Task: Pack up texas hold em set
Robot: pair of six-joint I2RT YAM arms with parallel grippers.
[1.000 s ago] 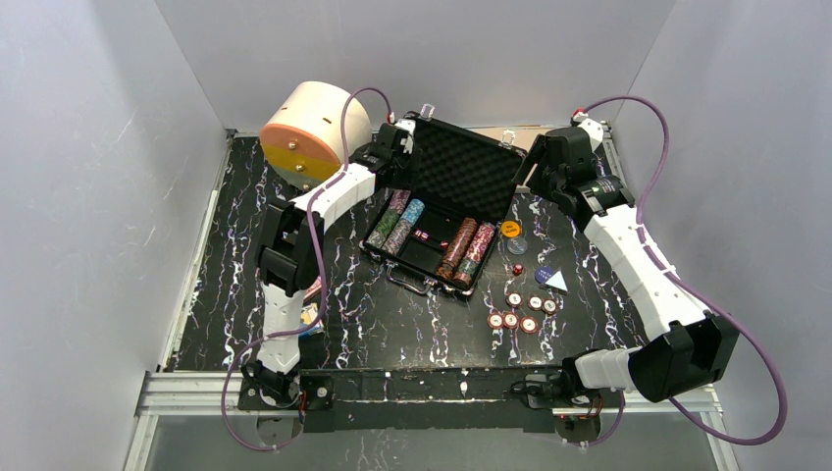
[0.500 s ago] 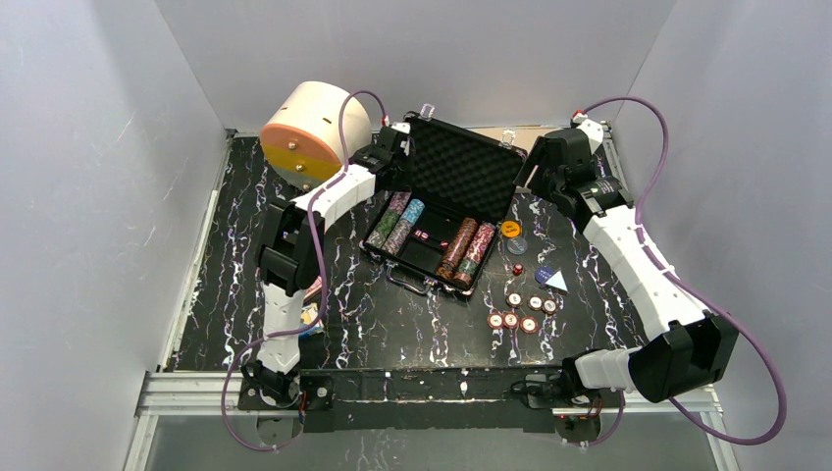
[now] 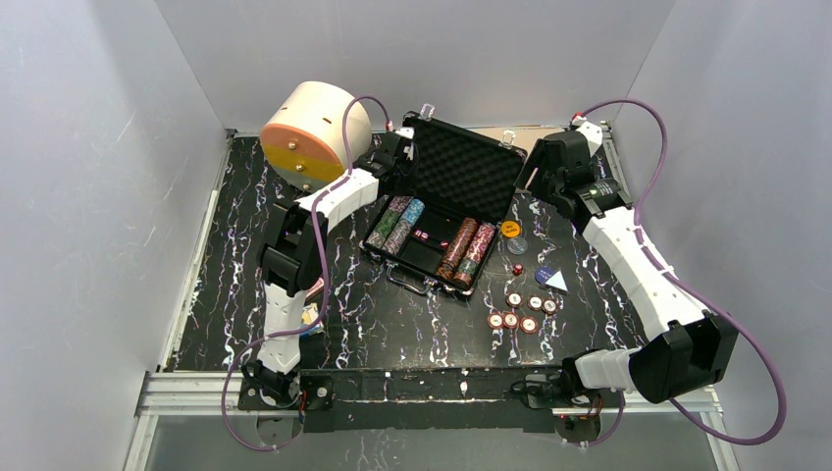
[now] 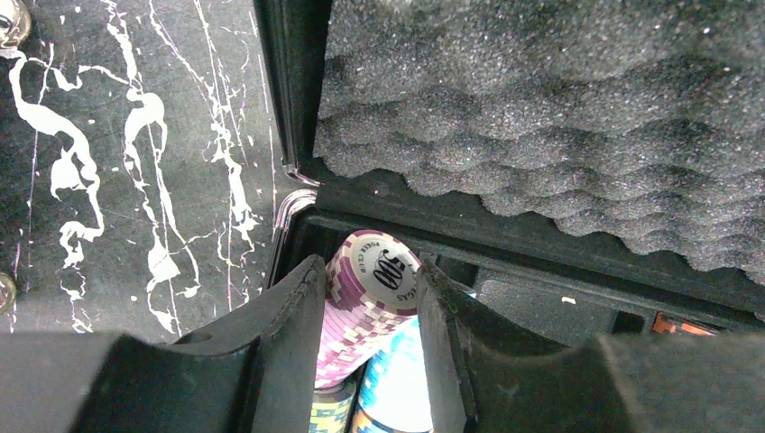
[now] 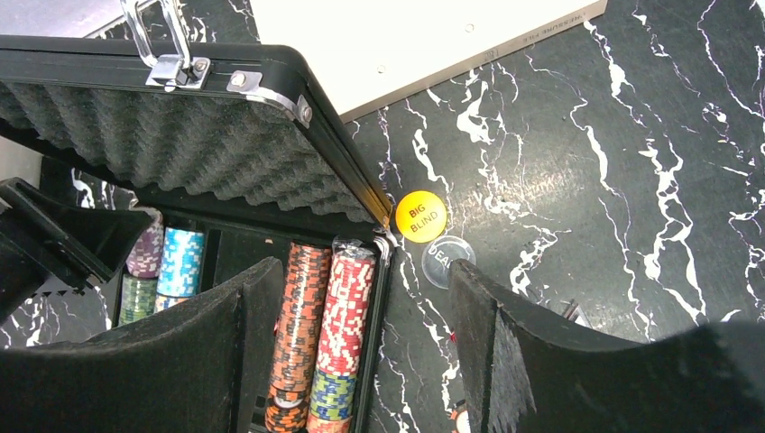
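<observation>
Nearest, both arms start from their bases at the near edge of the table. The left arm goes up to a bent elbow, and then its white forearm reaches far and to the right, to the left end of the open briefcase. The right arm first lies out to the right, folds at the elbow, and stretches far and to the left, to the right end of the lid.

A little farther, loose chips lie on the black marbled table to the right of the briefcase, with a red die just beyond them. The briefcase stands in the middle of the table with its lid up. There is foam inside the lid and chip rows in the tray.

The left gripper is down in the far left compartment. Its fingers press on both sides of a purple chip stack marked 500, pinching it. A light blue stack lies just beside.

The right gripper hovers over the right edge of the tray, jaws spread wide, with nothing held. Below it, a yellow BIG BLIND button and a clear dealer button lie close together on the table, just beside the case corner.

Farthest, a cream cylinder lies just left of the lid, near the left forearm. A flat tan board lies behind the lid.
</observation>
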